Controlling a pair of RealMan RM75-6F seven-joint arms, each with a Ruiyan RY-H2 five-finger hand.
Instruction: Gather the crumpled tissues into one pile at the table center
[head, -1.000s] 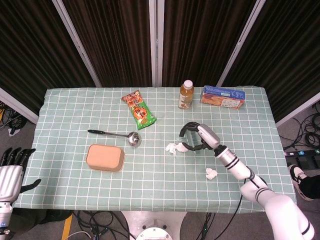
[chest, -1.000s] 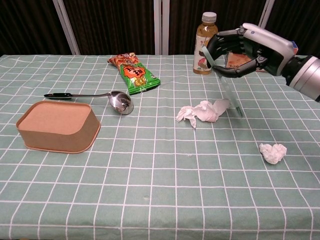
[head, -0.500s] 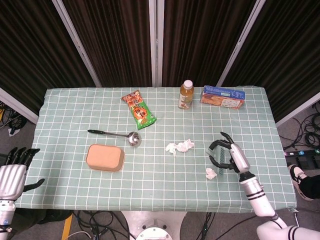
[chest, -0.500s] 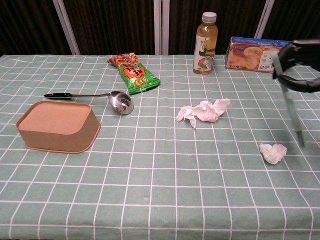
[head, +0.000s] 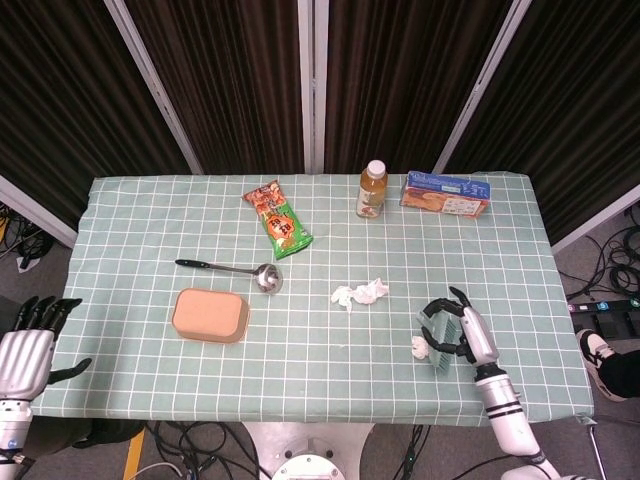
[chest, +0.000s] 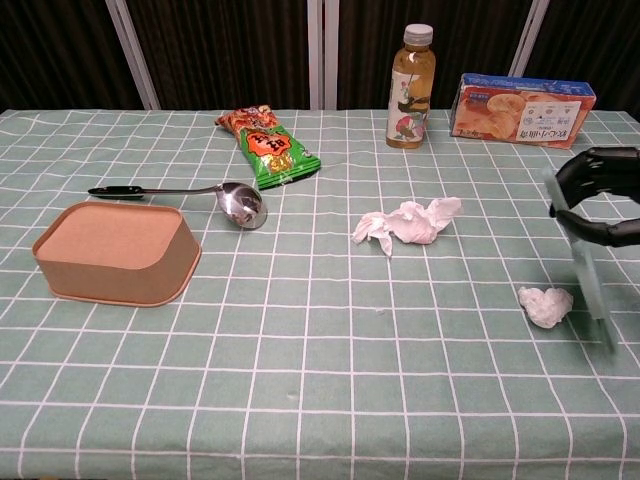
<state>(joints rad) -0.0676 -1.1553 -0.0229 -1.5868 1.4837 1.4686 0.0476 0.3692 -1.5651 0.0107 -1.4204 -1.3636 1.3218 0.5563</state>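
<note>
Just right of the small tissue, the right hand holds a flat green-grey scraper, its fingers curled round the upper end while the blade reaches down to the cloth beside the wad. In the head view the blade edge looks to be touching or nearly touching the small tissue; I cannot tell which. The larger pile lies well to the left of the small tissue and farther from the robot, close to the table's middle. The left hand hangs off the table's left edge, far from the small tissue, fingers spread and holding nothing.

The risks, as I judge them: the wad is light and loosely crumpled, so a blade that rides above the cloth may skip over it, or one that comes in fast may flick it sideways toward the near edge rather than toward the pile. If the blade digs into the tablecloth, it could drag and wrinkle it, shifting everything. The sweep must run diagonally left and away; a push aimed too far back would send the small tissue toward the bottle and box. Overshooting could scatter the pile itself.
</note>
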